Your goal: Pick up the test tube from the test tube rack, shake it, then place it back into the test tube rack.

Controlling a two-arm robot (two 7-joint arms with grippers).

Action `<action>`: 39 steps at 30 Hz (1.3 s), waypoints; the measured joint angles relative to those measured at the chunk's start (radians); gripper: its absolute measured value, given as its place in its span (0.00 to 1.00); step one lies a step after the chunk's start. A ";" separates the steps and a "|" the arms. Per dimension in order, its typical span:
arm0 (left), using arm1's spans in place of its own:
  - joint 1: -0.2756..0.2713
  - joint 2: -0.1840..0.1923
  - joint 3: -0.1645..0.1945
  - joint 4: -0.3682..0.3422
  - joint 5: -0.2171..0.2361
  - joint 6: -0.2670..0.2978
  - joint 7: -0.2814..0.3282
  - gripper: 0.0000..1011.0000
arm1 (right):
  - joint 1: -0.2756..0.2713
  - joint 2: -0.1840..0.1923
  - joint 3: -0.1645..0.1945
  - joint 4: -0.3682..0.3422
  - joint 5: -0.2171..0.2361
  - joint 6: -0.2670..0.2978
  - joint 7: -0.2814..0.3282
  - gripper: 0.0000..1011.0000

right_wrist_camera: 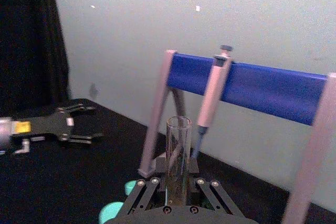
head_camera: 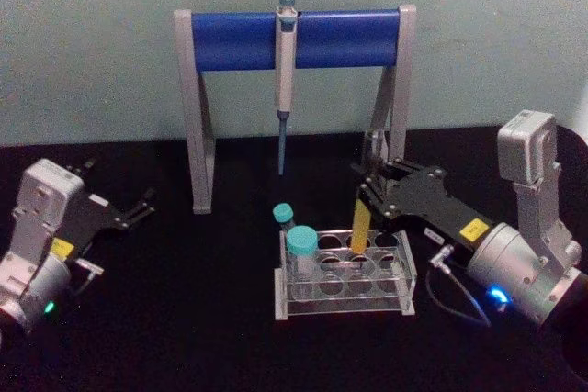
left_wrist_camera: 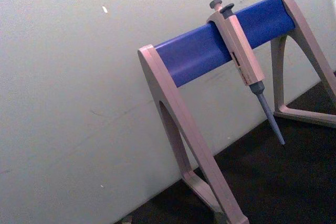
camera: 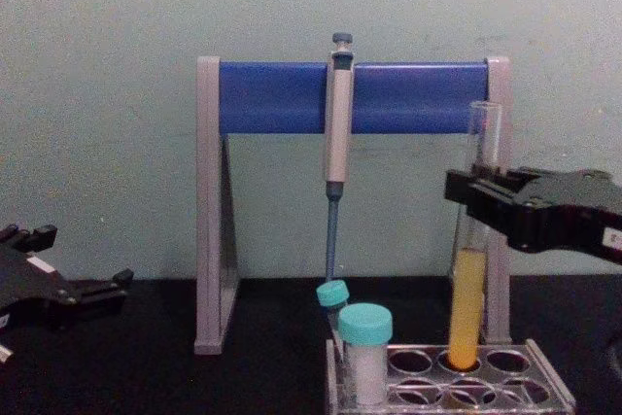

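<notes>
The test tube [head_camera: 361,227] is a slim clear glass tube with yellow-orange liquid in its lower part. It stands upright with its round bottom just inside a back-row hole of the clear test tube rack [head_camera: 407,274]. My right gripper [head_camera: 367,192] comes in from the right and is shut on the tube's clear upper part. In the chest view the right gripper [camera: 476,196] holds the test tube [camera: 466,308] with its bottom still in the rack [camera: 554,400]. The right wrist view shows the tube's open mouth [right_wrist_camera: 178,124] rising between the fingers. My left gripper [head_camera: 138,206] rests open at the far left.
Two teal-capped vials [head_camera: 301,243] stand in the rack's left end. Behind the rack a grey-and-blue pipette stand [head_camera: 349,39] carries a hanging grey pipette [head_camera: 286,89], whose tip points down near the rack. A pale wall closes off the black table behind.
</notes>
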 joint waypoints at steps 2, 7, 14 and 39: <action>0.000 0.000 0.000 0.000 0.000 0.000 0.000 0.99 | 0.001 -0.002 -0.007 -0.001 0.004 -0.002 0.007 0.23; 0.000 0.000 0.000 0.000 0.000 0.000 0.000 0.99 | 0.019 -0.012 -0.026 0.006 0.015 -0.010 0.019 0.23; 0.000 0.000 0.000 0.000 0.000 0.000 0.000 0.99 | 0.064 -0.032 -0.044 0.046 0.017 -0.023 0.019 0.23; 0.000 0.000 0.000 0.000 0.000 0.000 0.000 0.99 | 0.099 -0.050 -0.014 0.079 -0.019 -0.012 -0.044 0.23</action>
